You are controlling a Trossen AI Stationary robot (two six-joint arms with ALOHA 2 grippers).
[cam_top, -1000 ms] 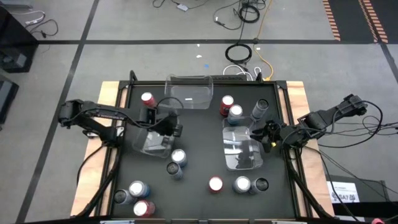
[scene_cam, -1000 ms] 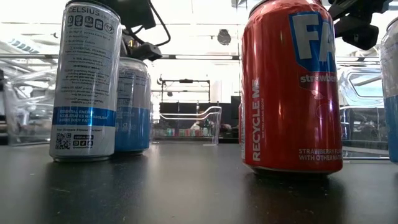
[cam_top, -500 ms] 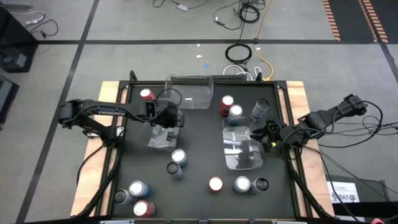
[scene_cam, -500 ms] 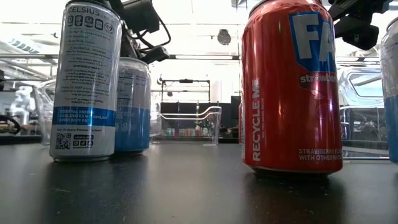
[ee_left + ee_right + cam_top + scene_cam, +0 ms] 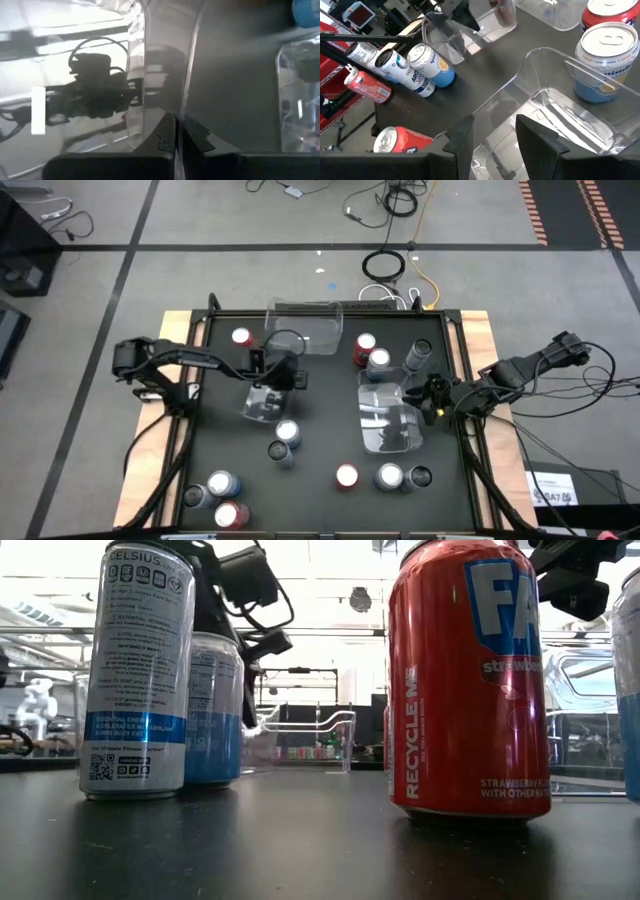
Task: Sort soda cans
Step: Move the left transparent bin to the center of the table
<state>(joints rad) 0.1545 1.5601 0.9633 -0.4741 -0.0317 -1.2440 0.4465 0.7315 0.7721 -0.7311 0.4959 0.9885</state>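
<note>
Left gripper (image 5: 176, 131) clamping wall of clear bin (image 5: 262, 402) near table centre. Right gripper (image 5: 494, 132) straddling rim of second clear bin (image 5: 391, 420), fingers slightly apart.

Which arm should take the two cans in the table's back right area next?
Right, probably. The right gripper sits at the right bin, just in front of the red can and blue can. The left gripper is shut on the left bin, farther off.

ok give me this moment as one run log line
left end effector: shut on clear bin wall | right end effector: astride second bin wall | cans loose on table
</note>
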